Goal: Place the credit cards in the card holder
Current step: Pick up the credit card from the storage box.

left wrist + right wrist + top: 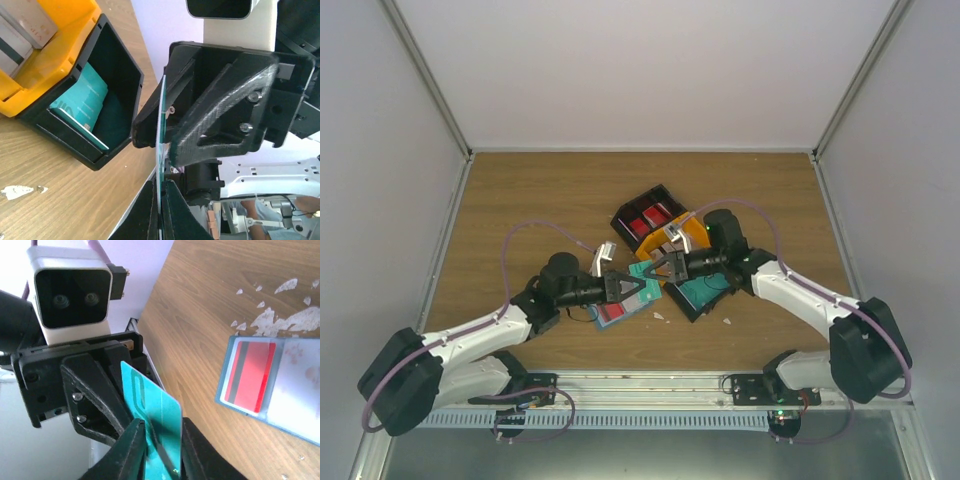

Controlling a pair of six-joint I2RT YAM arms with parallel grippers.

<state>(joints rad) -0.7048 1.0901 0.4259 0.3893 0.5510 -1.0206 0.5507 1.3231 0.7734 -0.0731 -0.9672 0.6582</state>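
A teal card (645, 271) is held roughly flat above the table, between both grippers. My left gripper (161, 202) is shut on its edge; the card (162, 125) shows edge-on there. My right gripper (162, 429) straddles the same card (155, 407) from the other side, with its jaws a little apart around it. The two grippers (638, 288) (658, 267) meet tip to tip. The teal-blue card holder (297, 412) lies open on the table with a red credit card (250, 375), dark-striped, in its left pocket. In the top view the card holder (616, 313) lies just below the left gripper.
A black tray (648, 218) with red cards sits behind the grippers, with an orange tray (694, 232) beside it. A black bin (117, 85) holds a teal card (80, 107). White scraps (285, 322) lie on the wood near the holder.
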